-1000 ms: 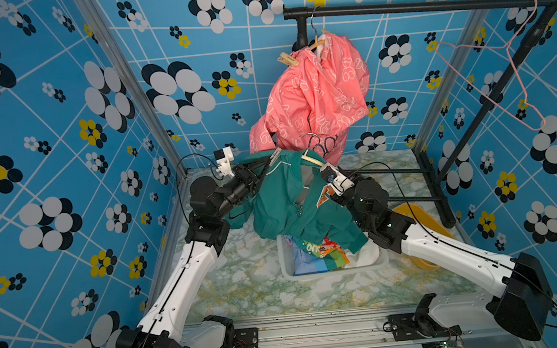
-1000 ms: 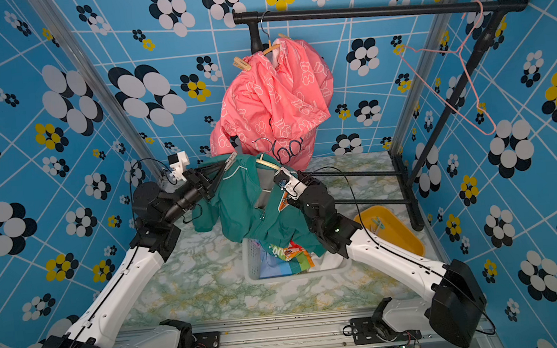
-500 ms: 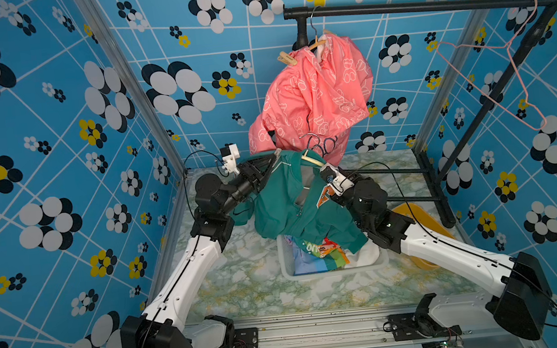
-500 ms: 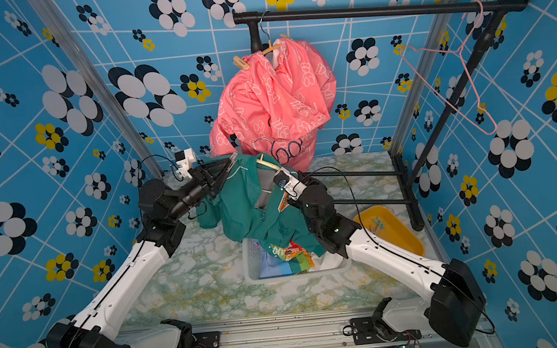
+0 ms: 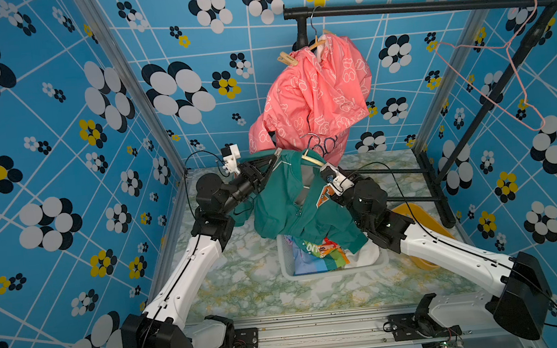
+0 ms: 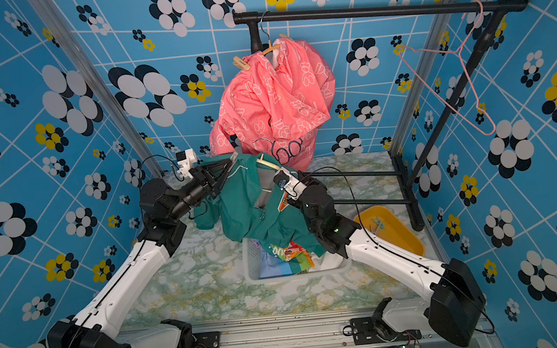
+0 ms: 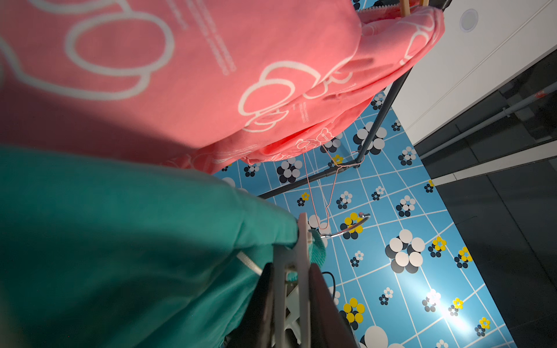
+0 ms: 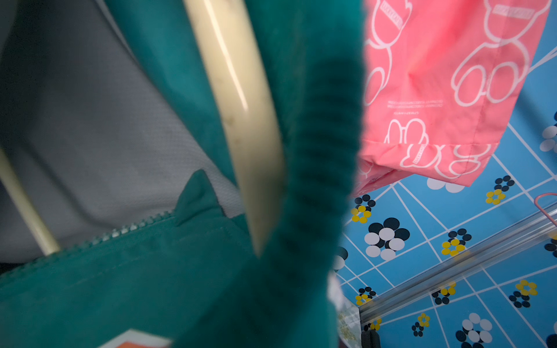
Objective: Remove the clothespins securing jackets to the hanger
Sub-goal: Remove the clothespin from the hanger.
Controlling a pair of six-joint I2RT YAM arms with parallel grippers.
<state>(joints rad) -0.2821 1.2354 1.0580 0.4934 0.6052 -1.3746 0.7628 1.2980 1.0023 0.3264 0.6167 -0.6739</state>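
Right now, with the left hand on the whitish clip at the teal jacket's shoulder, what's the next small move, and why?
Probably squeeze the left hand tighter before pulling. Its fingers flank the whitish clothespin, whose jaws look clamped on the teal jacket at its shoulder, so tugging now would likely drag the fabric along instead of freeing the clip.

Blue flowered walls (image 5: 58, 140), marbled floor (image 5: 246, 286)
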